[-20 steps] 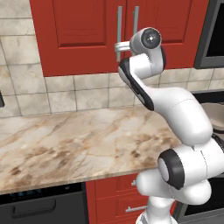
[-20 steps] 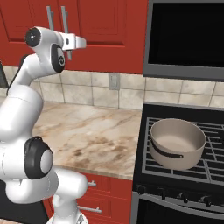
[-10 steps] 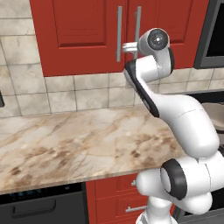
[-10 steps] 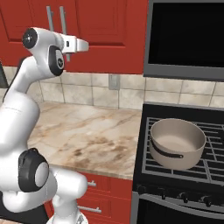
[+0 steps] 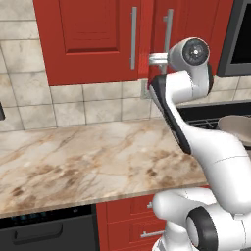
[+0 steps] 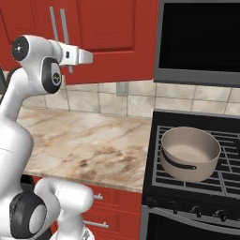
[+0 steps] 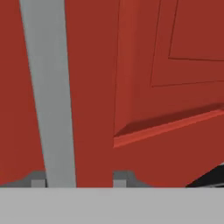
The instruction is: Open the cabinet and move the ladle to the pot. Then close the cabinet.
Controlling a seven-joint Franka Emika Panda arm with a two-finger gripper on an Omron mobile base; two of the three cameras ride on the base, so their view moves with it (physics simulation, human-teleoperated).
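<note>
Now tool (image 7: 78, 178) straddles cabinet (image 7: 144, 65) handle (image 7: 48, 96).

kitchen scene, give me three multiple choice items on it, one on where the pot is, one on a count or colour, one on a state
1. Where is the pot?
A. on the stove grate
B. on the counter
C. inside the cabinet

2. How many bar handles does the cabinet have?
A. one
B. two
C. four

3. How do the cabinet doors stand?
A. both wide open
B. shut or nearly so
C. taken off

Answers:
1 A: the pot sits on the stove grate, right of the counter.
2 B: two upright silver handles show on the cabinet.
3 B: the left door is shut and the right one just ajar, with the gripper at a handle.
</note>
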